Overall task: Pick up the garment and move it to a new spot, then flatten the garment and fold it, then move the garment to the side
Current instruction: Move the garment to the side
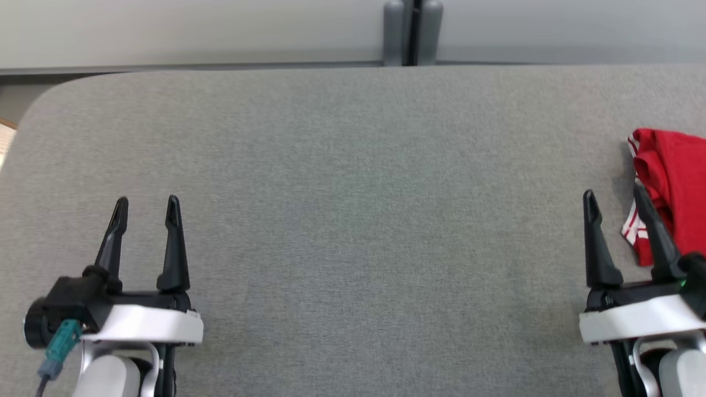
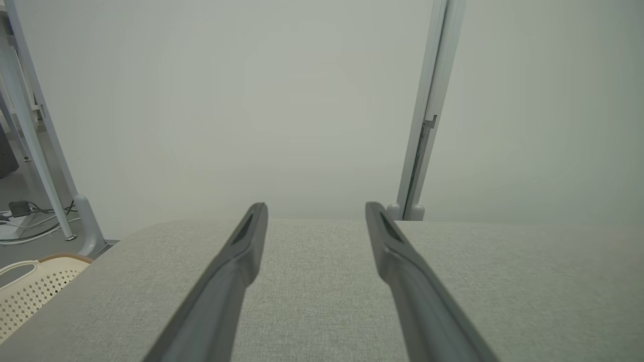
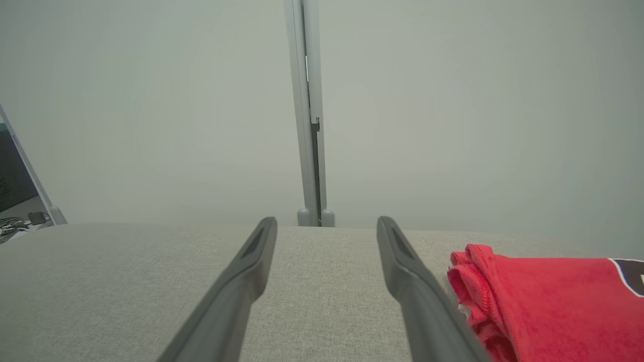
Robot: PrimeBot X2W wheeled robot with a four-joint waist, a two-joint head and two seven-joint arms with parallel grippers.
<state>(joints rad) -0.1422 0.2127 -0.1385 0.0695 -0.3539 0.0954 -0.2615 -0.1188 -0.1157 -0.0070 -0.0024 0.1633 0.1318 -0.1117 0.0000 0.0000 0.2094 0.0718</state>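
Observation:
A red garment [image 1: 675,182] with white striped trim lies folded on the grey table [image 1: 353,220] at the far right edge of the head view. In the right wrist view the garment [image 3: 548,301] rests just right of my fingers. My right gripper [image 1: 615,201] stands open at the lower right, empty, its right finger in front of the garment's left edge. My left gripper [image 1: 146,207] is open at the lower left over bare cloth, holding nothing. Both wrist views show open jaws with table between them.
A grey partition wall with a vertical post [image 1: 412,33] runs behind the table's far edge. Off the table's left corner stands a cream perforated basket [image 2: 30,289], with cables on the floor [image 2: 22,216] beyond it.

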